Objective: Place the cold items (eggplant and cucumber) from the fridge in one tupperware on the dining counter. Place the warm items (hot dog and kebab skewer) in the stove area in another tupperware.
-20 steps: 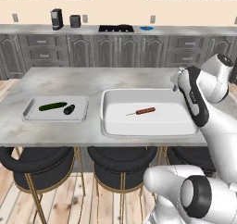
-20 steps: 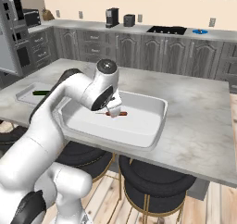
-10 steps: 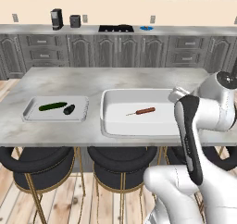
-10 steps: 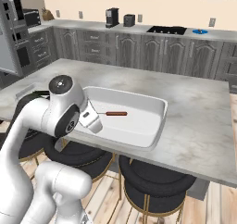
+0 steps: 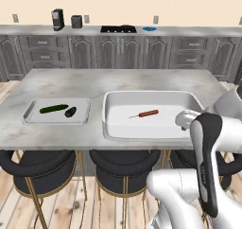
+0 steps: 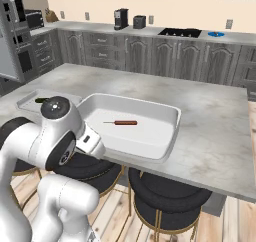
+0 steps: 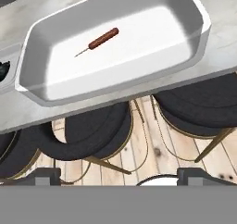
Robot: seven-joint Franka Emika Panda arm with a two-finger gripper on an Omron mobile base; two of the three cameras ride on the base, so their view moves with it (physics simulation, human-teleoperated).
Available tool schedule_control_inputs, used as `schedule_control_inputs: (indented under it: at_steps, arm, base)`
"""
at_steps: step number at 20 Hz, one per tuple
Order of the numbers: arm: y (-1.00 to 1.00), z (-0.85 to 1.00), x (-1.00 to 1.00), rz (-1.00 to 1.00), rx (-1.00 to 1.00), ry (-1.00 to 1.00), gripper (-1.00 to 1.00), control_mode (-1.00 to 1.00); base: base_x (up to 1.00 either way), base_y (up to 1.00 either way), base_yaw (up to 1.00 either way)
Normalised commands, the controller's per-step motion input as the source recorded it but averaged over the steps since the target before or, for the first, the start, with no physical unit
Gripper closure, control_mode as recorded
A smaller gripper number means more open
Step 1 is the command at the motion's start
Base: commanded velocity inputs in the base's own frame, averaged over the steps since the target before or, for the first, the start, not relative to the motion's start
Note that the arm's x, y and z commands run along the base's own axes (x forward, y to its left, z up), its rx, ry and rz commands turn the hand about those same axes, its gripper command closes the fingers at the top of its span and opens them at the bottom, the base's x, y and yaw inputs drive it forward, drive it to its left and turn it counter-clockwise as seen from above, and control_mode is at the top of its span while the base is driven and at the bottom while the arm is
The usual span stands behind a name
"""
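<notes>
One skewer [image 7: 98, 41] lies in our big tub [image 7: 194, 15] at 12 o'clock; our end effector [image 7: 119, 174] gapes wide, empty.

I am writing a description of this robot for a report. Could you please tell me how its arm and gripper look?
The arm has glossy white, rounded shell segments with dark grey round joint caps; a long dark panel runs along one link. No loose cables show. The gripper has two small dark grey, blocky finger tips.
</notes>
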Motion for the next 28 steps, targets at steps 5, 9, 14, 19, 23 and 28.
schedule_control_inputs:
  at_steps: [5, 9, 14, 19, 23, 28]
  arm:
    - [0.21, -0.44, -0.03, 0.02, -0.19, 0.13, -1.0, -1.0]
    - [0.24, -0.66, 0.0, 0.01, -0.21, 0.35, -1.0, -1.0]
    - [0.01, -0.35, 0.0, 0.04, -0.06, 0.09, -1.0, 1.0]
    - [0.0, 0.0, 0.0, 0.0, 0.0, 0.0, -1.0, 1.0]
    - [0.0, 0.0, 0.0, 0.0, 0.0, 0.0, -1.0, 1.0]
    - [0.0, 0.0, 0.0, 0.0, 0.0, 0.0, -1.0, 1.0]
  base:
    - [0.0, 0.0, 0.0]
    - [0.0, 0.0, 0.0]
    - [-0.15, -0.07, 0.04]
    - [-0.76, -0.6, 0.02]
    - [-0.85, -0.98, 0.0]
    - [-0.25, -1.0, 0.0]
